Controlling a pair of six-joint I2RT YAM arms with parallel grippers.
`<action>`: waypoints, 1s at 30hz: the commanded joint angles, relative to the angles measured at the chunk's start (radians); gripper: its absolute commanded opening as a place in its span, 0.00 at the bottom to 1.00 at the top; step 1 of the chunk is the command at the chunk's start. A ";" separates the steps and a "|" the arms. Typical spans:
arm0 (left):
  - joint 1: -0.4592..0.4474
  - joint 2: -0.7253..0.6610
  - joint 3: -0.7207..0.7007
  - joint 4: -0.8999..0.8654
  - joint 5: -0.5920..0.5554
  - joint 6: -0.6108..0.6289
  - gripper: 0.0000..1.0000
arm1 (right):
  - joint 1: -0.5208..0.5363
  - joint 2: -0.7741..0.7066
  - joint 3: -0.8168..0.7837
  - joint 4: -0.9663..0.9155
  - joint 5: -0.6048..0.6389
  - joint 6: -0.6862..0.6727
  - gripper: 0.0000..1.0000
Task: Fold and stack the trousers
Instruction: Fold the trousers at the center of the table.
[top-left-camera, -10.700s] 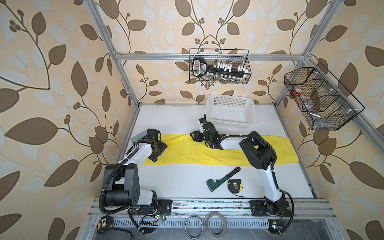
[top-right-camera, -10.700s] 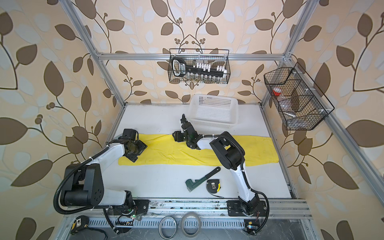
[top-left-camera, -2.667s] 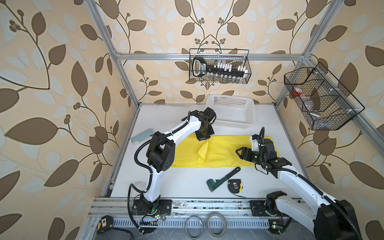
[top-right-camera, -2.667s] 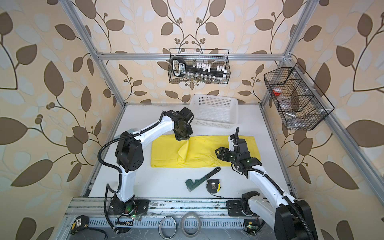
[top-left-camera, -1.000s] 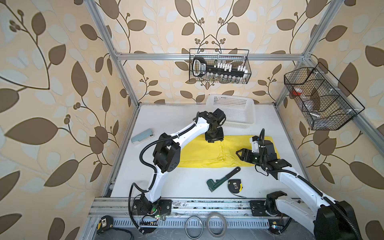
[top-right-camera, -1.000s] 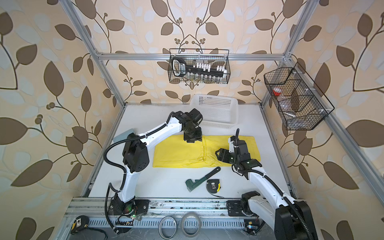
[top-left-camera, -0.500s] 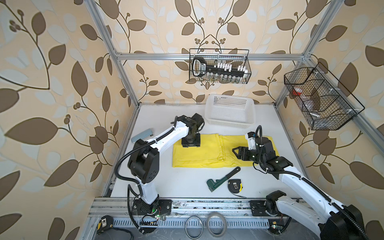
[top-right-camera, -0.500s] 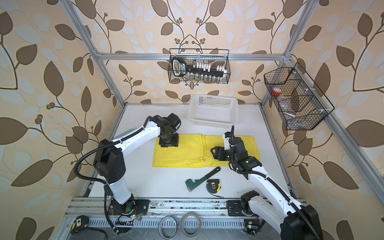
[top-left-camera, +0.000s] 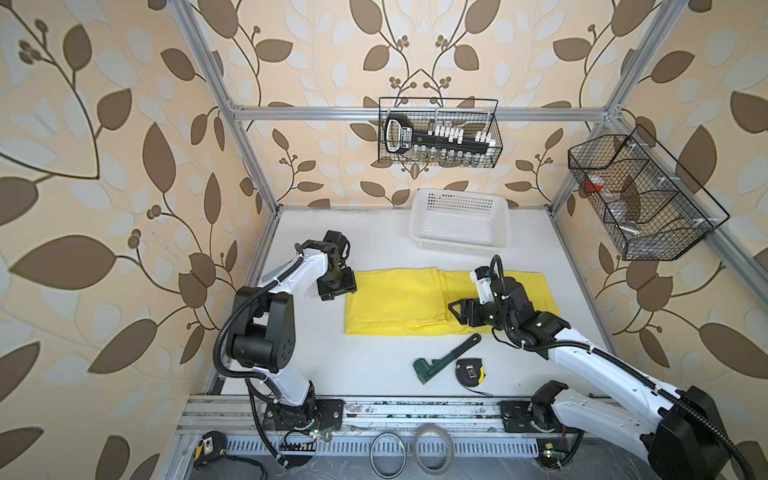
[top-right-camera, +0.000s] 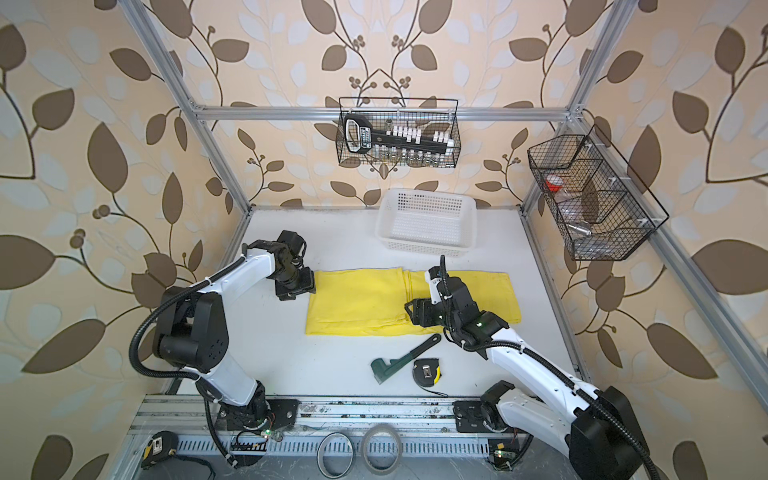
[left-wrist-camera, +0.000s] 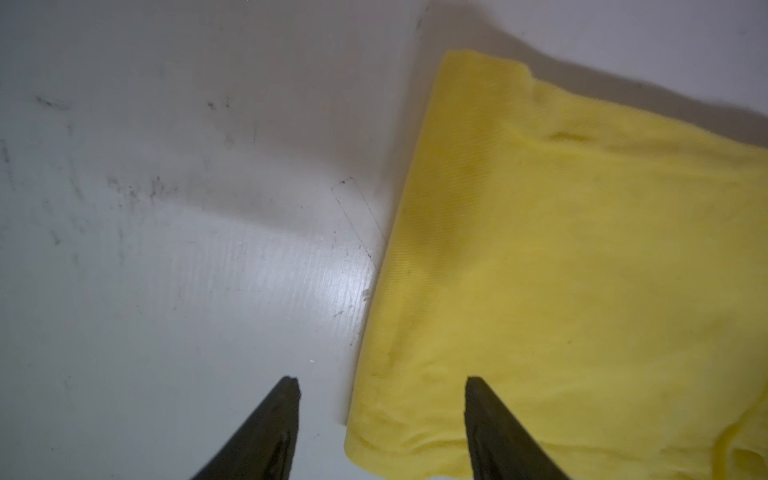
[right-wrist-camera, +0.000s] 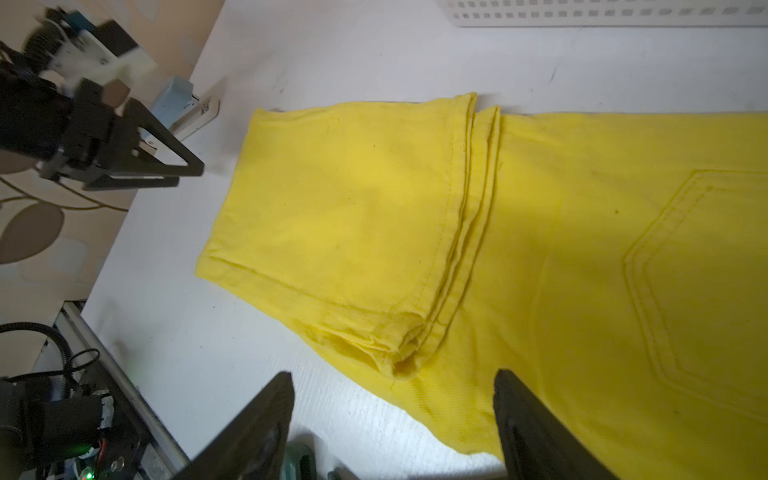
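A white tabletop (top-left-camera: 374, 232), scuffed with faint dark marks, is carrying everything here. Bright yellow trousers (top-left-camera: 399, 301) are lying flat across its middle, running left to right; the legs are lying doubled back over the left half, with their hems ending near the centre. A white perforated basket (top-left-camera: 457, 245) is sitting at the far edge, a little to the right, apart from the trousers. A dark green pipe wrench (top-left-camera: 446, 359) is lying diagonally just near of the trousers. A black and yellow tape measure (top-left-camera: 469, 371) is resting just near of its handle end. A small blue-grey object (right-wrist-camera: 172, 99) is sitting at the left edge.
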 joint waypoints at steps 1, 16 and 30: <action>0.020 0.057 0.024 0.028 0.032 0.029 0.63 | 0.004 -0.006 0.037 0.046 -0.033 0.021 0.77; 0.021 0.158 0.002 0.081 0.128 0.009 0.15 | -0.035 -0.020 0.026 0.026 -0.054 0.019 0.78; 0.120 -0.005 0.180 -0.229 -0.074 0.104 0.00 | -0.120 -0.068 0.008 -0.034 -0.072 -0.019 0.79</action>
